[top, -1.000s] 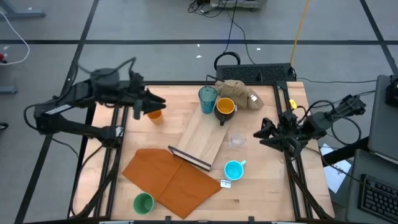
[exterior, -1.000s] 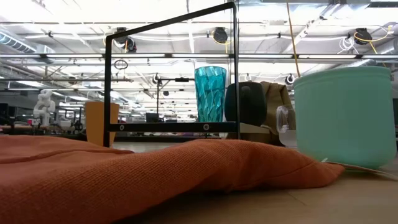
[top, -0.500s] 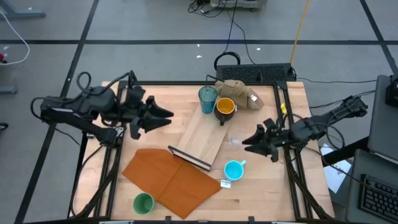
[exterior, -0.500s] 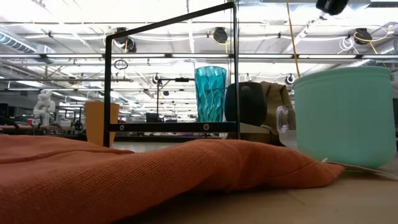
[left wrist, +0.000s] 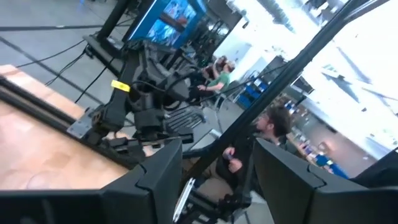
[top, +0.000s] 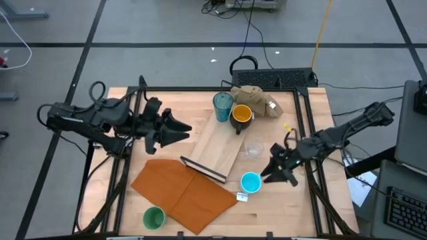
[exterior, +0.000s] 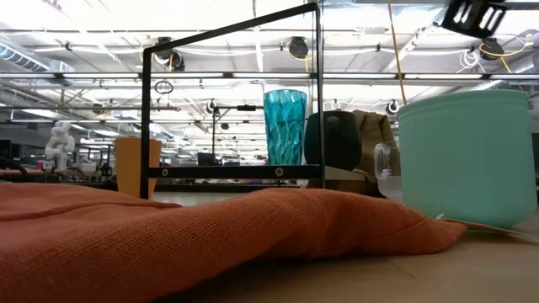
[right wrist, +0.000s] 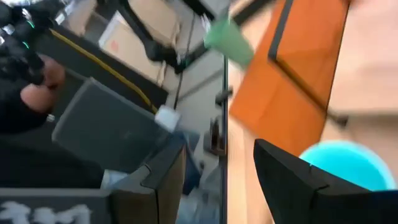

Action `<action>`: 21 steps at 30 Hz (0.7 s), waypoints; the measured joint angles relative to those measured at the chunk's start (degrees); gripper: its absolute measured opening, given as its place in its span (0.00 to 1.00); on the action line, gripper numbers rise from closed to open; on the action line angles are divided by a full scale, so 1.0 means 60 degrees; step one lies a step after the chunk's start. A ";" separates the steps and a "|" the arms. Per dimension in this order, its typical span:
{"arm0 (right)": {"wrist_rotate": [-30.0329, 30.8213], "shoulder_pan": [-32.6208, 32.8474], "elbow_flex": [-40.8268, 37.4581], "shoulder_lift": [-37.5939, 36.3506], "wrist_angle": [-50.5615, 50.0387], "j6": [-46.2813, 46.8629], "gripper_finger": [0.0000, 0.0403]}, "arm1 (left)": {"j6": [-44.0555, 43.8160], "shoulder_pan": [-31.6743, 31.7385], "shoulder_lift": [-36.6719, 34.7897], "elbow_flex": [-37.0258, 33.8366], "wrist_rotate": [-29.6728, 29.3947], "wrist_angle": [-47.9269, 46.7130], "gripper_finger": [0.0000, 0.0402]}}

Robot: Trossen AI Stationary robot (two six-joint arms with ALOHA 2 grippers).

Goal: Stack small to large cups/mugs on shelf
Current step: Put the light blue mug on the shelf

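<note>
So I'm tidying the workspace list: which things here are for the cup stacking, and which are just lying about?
For the job: teal tumbler, yellow-lined mug, clear glass, light blue mug, green cup, wooden shelf board.
Lying about: orange cloth, tan cloth lump.

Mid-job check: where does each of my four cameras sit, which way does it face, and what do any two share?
High: overhead, looking straight down; both arms, left gripper, right gripper.
Low: table height, facing the room across the orange sheet; an arm part at top.
Left wrist: faces past the table edge toward seated people; own open jaws.
Right wrist: faces the light blue mug; own open jaws.
High and low share the teal tumbler.
</note>
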 joint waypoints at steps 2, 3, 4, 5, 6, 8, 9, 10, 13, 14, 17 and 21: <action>-0.0168 0.0000 0.0150 0.0420 -0.0042 0.0089 0.45 | 0.0294 -0.0010 -0.0007 0.0000 0.0093 -0.0123 0.49; -0.0165 -0.0004 0.0264 0.0615 -0.0022 0.0065 0.45 | 0.0466 -0.0010 -0.0059 0.0000 0.0112 -0.0231 0.49; -0.0165 -0.0048 0.0389 0.0815 0.0016 0.0009 0.45 | 0.0617 -0.0016 -0.0106 0.0000 0.0122 -0.0351 0.49; -0.0171 -0.0158 0.0515 0.1002 0.0014 -0.0031 0.45 | 0.0736 -0.0014 -0.0159 0.0000 0.0127 -0.0420 0.49; -0.0175 -0.0299 0.0659 0.1219 -0.0034 -0.0045 0.45 | 0.0835 -0.0014 -0.0217 0.0000 0.0119 -0.0546 0.49; -0.0163 -0.0546 0.0967 0.1665 -0.0143 0.0003 0.45 | 0.0976 -0.0014 -0.0282 0.0000 0.0108 -0.0907 0.49; -0.0155 -0.0631 0.1120 0.1863 -0.0245 0.0011 0.45 | 0.1030 -0.0013 -0.0306 0.0000 0.0108 -0.1079 0.49; -0.0172 -0.0699 0.1301 0.2038 -0.0430 -0.0014 0.45 | 0.1101 -0.0010 -0.0328 0.0000 0.0108 -0.1302 0.49; -0.0459 -0.0886 0.1886 0.2484 -0.1128 -0.0152 0.45 | 0.1254 -0.0010 -0.0438 0.0000 0.0105 -0.1821 0.49; -0.0460 -0.0939 0.2056 0.2597 -0.1528 -0.0153 0.45 | 0.1287 -0.0008 -0.0486 0.0000 0.0105 -0.1911 0.49; -0.0451 -0.1036 0.2477 0.2829 -0.2621 -0.0138 0.45 | 0.1482 0.0072 -0.0565 0.0000 0.0105 -0.1985 0.49; -0.0489 -0.1027 0.2766 0.2868 -0.3380 0.0180 0.45 | 0.1683 0.0167 -0.0687 -0.0004 0.0111 -0.2009 0.49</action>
